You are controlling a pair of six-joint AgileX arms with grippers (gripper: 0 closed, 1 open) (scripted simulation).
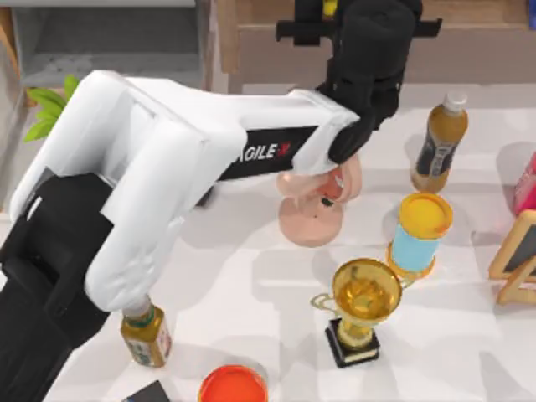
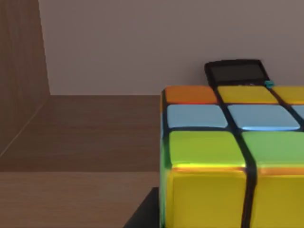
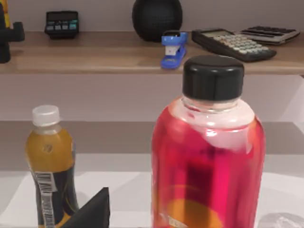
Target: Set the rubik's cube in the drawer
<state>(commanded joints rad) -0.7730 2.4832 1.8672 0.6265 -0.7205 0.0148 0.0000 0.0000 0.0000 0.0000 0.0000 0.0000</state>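
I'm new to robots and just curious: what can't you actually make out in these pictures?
- Top view: the left arm covers its own fingers and part of the pink fan.
- Left wrist view: the rubik's cube is cut off by the picture edges, so its grip is unseen.
- Right wrist view: the red bottle blocks the table behind.

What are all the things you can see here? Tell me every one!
rubik's cube: one, yellow, green, blue and orange tiles, close before the left wrist camera, above a brown wooden surface.
tea bottles: two, amber, one at the table's right rear, one at front left.
pink fan: one, table middle, partly under the arm.
trophy: one, gold on a black base, front middle.
can: one, light blue with a yellow lid, right of the fan.
red bottle: one, black cap, close before the right wrist camera.
stapler: one, blue, on the wooden shelf.
calculators: three, mostly dark, on the shelf.
left gripper: reaching to the table's rear.
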